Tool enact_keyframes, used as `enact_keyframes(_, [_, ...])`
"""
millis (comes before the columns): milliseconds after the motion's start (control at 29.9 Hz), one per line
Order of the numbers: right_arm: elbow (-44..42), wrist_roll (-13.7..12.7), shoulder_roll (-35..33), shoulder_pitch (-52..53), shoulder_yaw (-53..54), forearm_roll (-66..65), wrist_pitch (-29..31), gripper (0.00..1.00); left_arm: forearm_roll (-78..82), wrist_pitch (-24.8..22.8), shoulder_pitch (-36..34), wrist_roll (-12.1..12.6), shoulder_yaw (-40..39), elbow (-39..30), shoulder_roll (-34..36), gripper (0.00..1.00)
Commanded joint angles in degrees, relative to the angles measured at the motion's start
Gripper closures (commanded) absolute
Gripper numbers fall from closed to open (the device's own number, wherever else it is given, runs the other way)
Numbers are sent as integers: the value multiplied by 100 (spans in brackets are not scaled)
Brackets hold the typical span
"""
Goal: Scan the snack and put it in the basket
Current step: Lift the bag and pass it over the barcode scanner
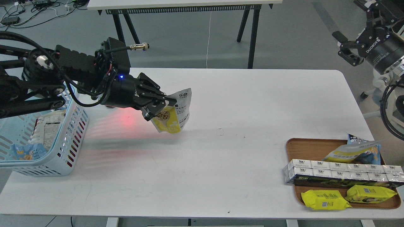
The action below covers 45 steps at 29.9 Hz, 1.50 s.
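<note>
Where the white table [240, 151] meets its left edge, the light blue basket [74, 132] sits with a few packets already lying inside. To the right of the basket, the left gripper [162, 107] has its fingers clamped on the snack [176, 113], holding the tilted pouch above the tabletop, over a red glow on the table surface. Far to the right of the basket, a brown tray [303, 146] carries a row of white boxes [341, 171], two yellow packs [325, 199] and another pouch. Beyond the tray, high up off the table, the right gripper [345, 49] hangs with its fingers apart and empty.
</note>
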Motion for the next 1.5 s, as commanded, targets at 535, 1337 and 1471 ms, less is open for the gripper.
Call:
enact_keyframes(535, [4, -1, -13, 0, 132, 0, 0, 0, 416, -27, 69, 0, -2, 659, 619, 99])
enact_keyframes(1337, [4, -1, -66, 0, 141, 9, 0, 0, 407, -536, 509, 0, -353, 1520, 1049, 98])
enact_keyframes(1471, [4, -1, -66, -9, 141, 9, 0, 0, 425, -887, 500, 0, -661, 1441, 1585, 98])
